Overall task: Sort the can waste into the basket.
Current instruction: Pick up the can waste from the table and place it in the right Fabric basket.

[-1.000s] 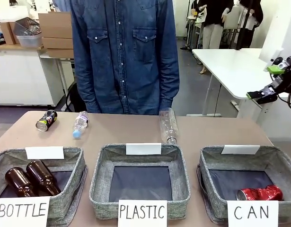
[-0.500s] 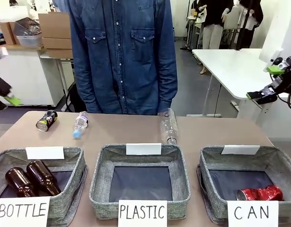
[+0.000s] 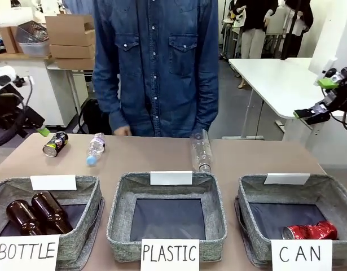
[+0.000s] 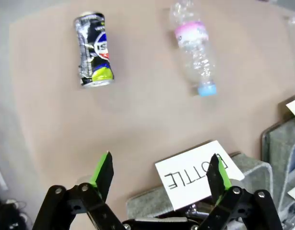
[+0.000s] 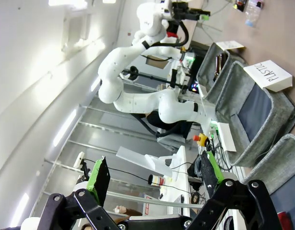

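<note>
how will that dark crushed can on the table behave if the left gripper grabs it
The dark crushed can is dented thin metal, so probably light and apt to buckle further when squeezed. Lying on its side, it could roll if nudged, though the dents may check that.

Brown desk (image 3: 263,158). Toward the far left: crushed dark can (image 3: 55,143) on its side, small clear bottle (image 3: 95,148) just beside it. Farther right, well apart: larger clear bottle (image 3: 201,149). Along the near edge, side by side: BOTTLE basket (image 3: 94,195), PLASTIC basket (image 3: 119,209), CAN basket (image 3: 244,195).
</note>
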`<state>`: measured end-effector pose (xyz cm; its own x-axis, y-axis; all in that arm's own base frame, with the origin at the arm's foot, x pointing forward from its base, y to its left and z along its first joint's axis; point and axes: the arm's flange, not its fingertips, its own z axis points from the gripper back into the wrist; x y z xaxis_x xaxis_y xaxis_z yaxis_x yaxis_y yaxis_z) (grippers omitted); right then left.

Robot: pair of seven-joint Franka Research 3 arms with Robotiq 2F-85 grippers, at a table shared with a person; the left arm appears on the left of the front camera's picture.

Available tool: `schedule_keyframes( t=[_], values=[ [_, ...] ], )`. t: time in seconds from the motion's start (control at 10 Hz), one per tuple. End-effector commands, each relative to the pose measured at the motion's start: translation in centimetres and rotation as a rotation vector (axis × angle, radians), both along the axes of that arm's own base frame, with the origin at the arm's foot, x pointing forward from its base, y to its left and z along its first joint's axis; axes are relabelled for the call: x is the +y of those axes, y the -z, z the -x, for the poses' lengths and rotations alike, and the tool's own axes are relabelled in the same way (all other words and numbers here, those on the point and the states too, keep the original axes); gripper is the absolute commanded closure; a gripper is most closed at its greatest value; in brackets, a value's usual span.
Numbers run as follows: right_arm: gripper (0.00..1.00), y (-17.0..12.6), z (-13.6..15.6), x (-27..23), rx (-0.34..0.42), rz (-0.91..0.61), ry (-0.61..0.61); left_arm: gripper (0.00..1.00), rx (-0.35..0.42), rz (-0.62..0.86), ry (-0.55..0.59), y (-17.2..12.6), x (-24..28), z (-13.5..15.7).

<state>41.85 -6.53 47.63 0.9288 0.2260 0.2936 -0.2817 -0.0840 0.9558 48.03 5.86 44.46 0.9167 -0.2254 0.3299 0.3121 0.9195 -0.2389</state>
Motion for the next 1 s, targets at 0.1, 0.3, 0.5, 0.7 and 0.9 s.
schedule_keyframes(
  t=[0.1, 0.3, 0.5, 0.7, 0.9],
  values=[
    [0.0, 0.0, 0.1, -0.2, -0.025, 0.014, -0.003, 0.0, 0.001, 0.004, 0.055, -2.0, -0.5, 1.6],
    [0.0, 0.0, 0.1, -0.2, -0.025, 0.014, -0.003, 0.0, 0.003, -0.045, 0.063, 0.4, -0.3, -1.4],
    [0.0, 0.0, 0.1, -0.2, -0.025, 0.014, -0.003, 0.0, 0.014, -0.085, 0.047, 1.6, 1.3, -3.2],
    [0.0, 0.0, 0.1, -0.2, -0.025, 0.014, -0.003, 0.0, -0.004, 0.097, 0.208, -0.1, 3.8, 0.5],
    [0.0, 0.0, 0.1, -0.2, -0.025, 0.014, -0.003, 0.0, -0.127, 0.192, 0.242, -3.1, 7.1, 7.3]
  ],
)
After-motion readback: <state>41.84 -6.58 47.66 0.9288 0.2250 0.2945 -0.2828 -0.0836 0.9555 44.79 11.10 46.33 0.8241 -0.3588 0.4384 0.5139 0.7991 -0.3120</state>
